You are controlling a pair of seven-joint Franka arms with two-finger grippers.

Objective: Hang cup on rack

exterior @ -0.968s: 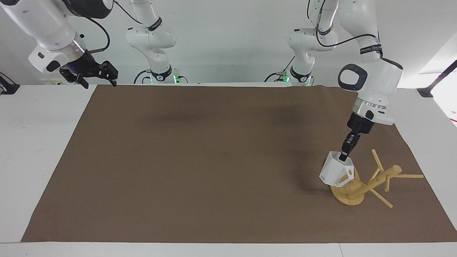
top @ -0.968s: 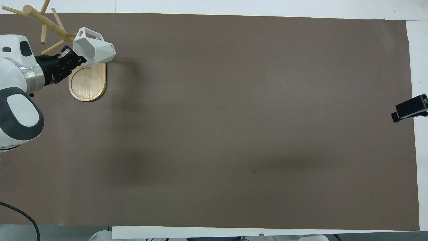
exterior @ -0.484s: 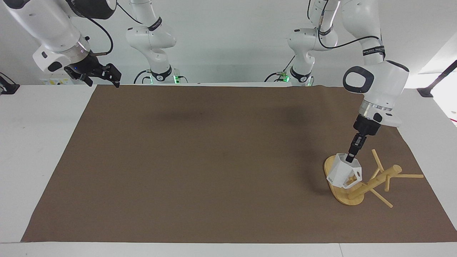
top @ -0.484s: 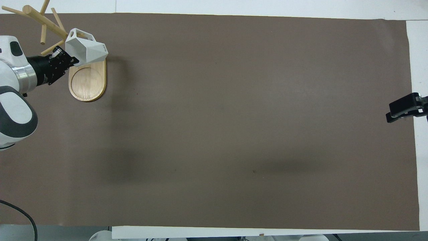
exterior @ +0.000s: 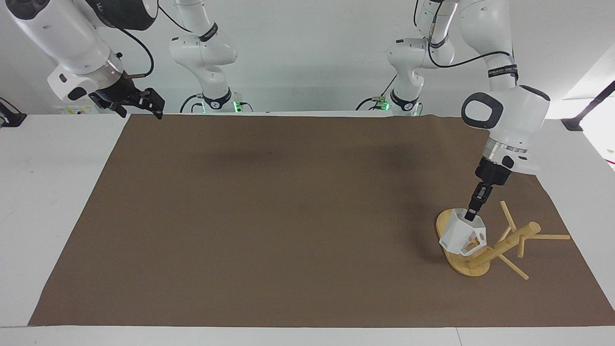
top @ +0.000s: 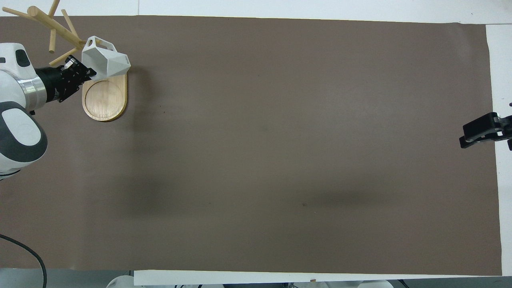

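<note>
A white table [exterior: 43, 202] fills most of both views, and a large brown mat [exterior: 288, 216] covers nearly all of its top, leaving white strips along the edges. The mat lies flat, with soft shadows across its middle. A plain white wall [exterior: 307, 53] rises at the robots' end of the room, and the bases of the two arms stand in front of it.

The left arm [exterior: 509, 110] reaches down over the rack [exterior: 485, 250], which stands on the mat toward the left arm's end of the table. The rack is light wood with an oval flat base on the mat; its round post leans in the picture, and thin pegs stick out from it near the top. The right arm [exterior: 72, 43] waits raised over the mat's edge at its own end of the table.

The cup [exterior: 460, 233], white and faceted, sits tilted over the rack's base, right against the lower part of the post, its squared handle turned toward the post. Whether the handle is around a peg cannot be told.

The left gripper [exterior: 472, 211] is clamped on the cup's rim. The right gripper [exterior: 144, 103] hangs with its fingers spread apart, holding nothing.
</note>
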